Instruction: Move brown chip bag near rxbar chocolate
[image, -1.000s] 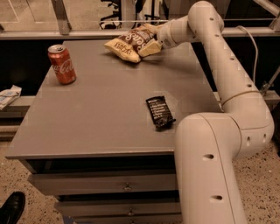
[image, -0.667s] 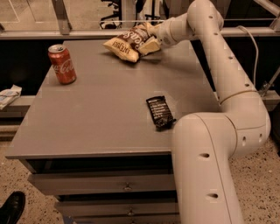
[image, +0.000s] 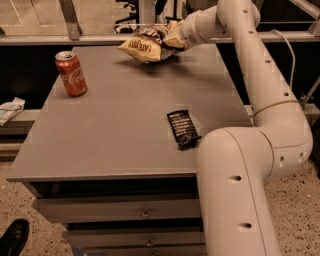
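Observation:
The brown chip bag (image: 146, 44), dark brown with tan-yellow ends, hangs tilted a little above the far edge of the grey table (image: 115, 125). My gripper (image: 172, 37) is shut on the bag's right end at the far middle of the table. The rxbar chocolate (image: 182, 128), a small flat black wrapper with white text, lies on the table near its right front, well in front of the bag and apart from it.
A red soda can (image: 71, 73) stands upright at the table's left. My white arm (image: 265, 100) curves down the right side past the table's front right corner. Drawers sit under the tabletop. A railing runs behind the far edge.
The gripper has lifted the chip bag off the table surface at the far edge; the bag now hangs tilted. The can and the bar have not moved.

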